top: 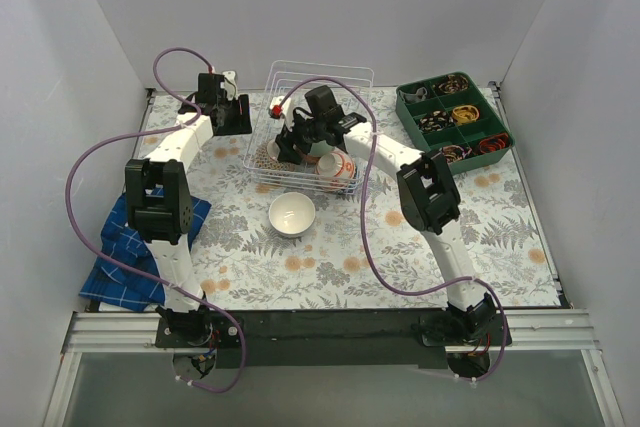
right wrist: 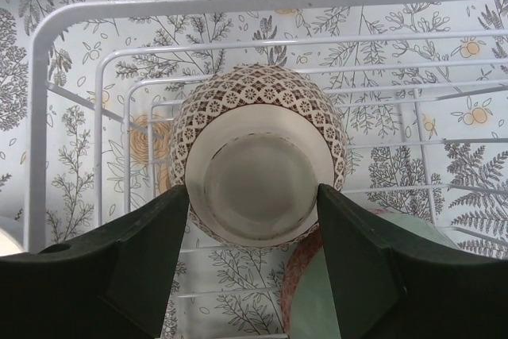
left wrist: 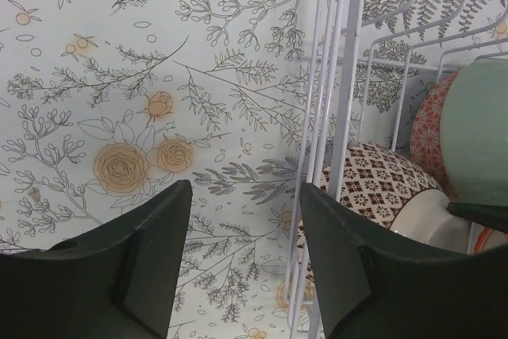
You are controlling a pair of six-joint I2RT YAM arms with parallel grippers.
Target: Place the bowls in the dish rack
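Observation:
The wire dish rack (top: pixel 352 75) stands at the back middle. In it a dark patterned bowl (right wrist: pixel 258 109) lies bottom up at the left end, next to a mint green bowl (right wrist: pixel 357 291) and a pinkish-red patterned bowl (right wrist: pixel 300 271). An orange-red patterned bowl (top: pixel 337 169) sits at the rack's front right. A plain white bowl (top: pixel 292 214) stands on the table in front of the rack. My right gripper (right wrist: pixel 252 188) is open just above the dark bowl, with nothing in it. My left gripper (left wrist: pixel 246 188) is open and empty over the table beside the rack's left wall (left wrist: pixel 341 117).
A dark green compartmented tray (top: pixel 405 107) of small items sits at the back right. A blue checked cloth (top: pixel 115 267) lies at the left front. White walls close in the table on three sides.

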